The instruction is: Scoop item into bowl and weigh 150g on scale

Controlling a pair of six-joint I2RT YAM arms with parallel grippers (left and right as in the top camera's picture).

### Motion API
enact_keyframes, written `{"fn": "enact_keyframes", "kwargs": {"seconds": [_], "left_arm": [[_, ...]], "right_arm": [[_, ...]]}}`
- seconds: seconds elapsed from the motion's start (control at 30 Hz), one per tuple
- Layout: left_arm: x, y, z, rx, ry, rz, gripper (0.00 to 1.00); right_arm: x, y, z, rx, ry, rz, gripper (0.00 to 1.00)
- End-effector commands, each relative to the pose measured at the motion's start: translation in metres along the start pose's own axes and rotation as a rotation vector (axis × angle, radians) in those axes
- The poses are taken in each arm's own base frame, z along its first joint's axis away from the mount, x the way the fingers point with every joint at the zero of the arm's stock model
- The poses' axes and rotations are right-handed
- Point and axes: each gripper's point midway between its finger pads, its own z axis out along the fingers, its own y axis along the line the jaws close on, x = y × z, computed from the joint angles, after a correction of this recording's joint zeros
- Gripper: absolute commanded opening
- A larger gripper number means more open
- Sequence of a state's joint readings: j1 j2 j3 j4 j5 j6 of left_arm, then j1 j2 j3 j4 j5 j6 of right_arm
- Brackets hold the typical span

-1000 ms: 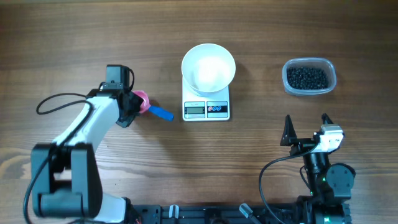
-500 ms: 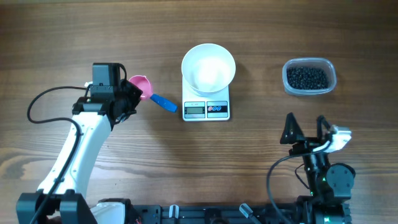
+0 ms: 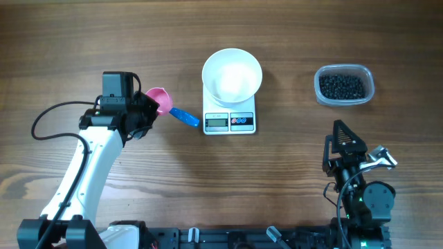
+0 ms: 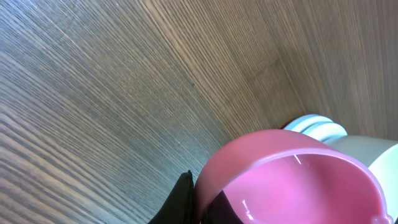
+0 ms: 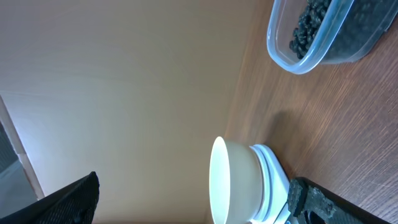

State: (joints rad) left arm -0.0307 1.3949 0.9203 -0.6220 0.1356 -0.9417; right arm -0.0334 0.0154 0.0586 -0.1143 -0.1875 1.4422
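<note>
The white bowl [image 3: 232,75] stands empty on the white scale [image 3: 230,122] at the table's middle. The item, a dark heap of black pellets [image 3: 341,86], fills a clear plastic tub [image 3: 367,72] at the right. My left gripper [image 3: 143,114] is shut on a pink scoop [image 3: 158,100], whose blue handle [image 3: 183,117] points toward the scale. In the left wrist view the pink scoop [image 4: 292,180] fills the lower right, clamped at my left gripper [image 4: 202,208]. My right gripper [image 3: 344,149] hovers open and empty near the front right, well short of the tub.
The right wrist view shows the bowl [image 5: 233,180] on the scale [image 5: 273,183] and the tub [image 5: 286,53] of pellets [image 5: 311,22] beyond, between my wide-apart fingers [image 5: 74,199]. The left arm's black cable [image 3: 48,121] loops over the table at left.
My left gripper carried the scoop back and slightly left, then edged it right toward the scale. My right gripper rolled on its side and shifted a little to the right.
</note>
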Motion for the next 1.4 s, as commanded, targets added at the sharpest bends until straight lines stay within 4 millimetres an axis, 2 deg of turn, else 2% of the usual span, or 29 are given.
{"fn": "enact_keyframes", "kwargs": {"seconds": [0.0,0.1,0.2,0.33,0.67,0.87,0.97,1.07,1.23,1.37], "left_arm": [[0.004,-0.004,-0.003,0.027,0.021,-0.013,0.04],[0.004,-0.005,-0.003,0.031,0.018,-0.016,0.04],[0.003,-0.006,-0.003,0.036,0.015,-0.034,0.04],[0.001,-0.009,-0.004,0.049,0.007,-0.032,0.04],[0.0,-0.01,-0.004,0.052,0.006,-0.032,0.04],[0.0,-0.01,-0.004,0.052,0.006,-0.034,0.04],[0.0,-0.01,-0.004,0.052,0.006,-0.034,0.04],[0.0,-0.01,-0.004,0.052,0.006,-0.034,0.04],[0.001,-0.01,-0.004,0.051,0.006,-0.034,0.04],[0.001,-0.01,-0.004,0.051,0.006,-0.034,0.04]], "right_arm": [[0.008,0.003,0.0,-0.02,0.043,-0.282,1.0],[0.023,0.006,-0.002,-0.062,0.126,-0.489,1.0],[0.038,0.012,-0.005,-0.111,0.204,-0.579,1.0],[0.048,0.019,-0.009,-0.131,0.267,-0.631,1.0],[0.074,0.038,-0.005,-0.12,0.503,-0.661,1.0],[0.106,0.057,-0.015,-0.188,0.772,-0.56,1.0],[0.116,0.063,-0.023,-0.185,0.86,-0.426,1.0],[0.116,0.059,-0.02,-0.134,0.865,-0.343,1.0],[0.106,0.052,-0.008,-0.073,0.79,-0.323,1.0],[0.105,0.051,-0.007,-0.119,0.784,-0.453,1.0]]}}
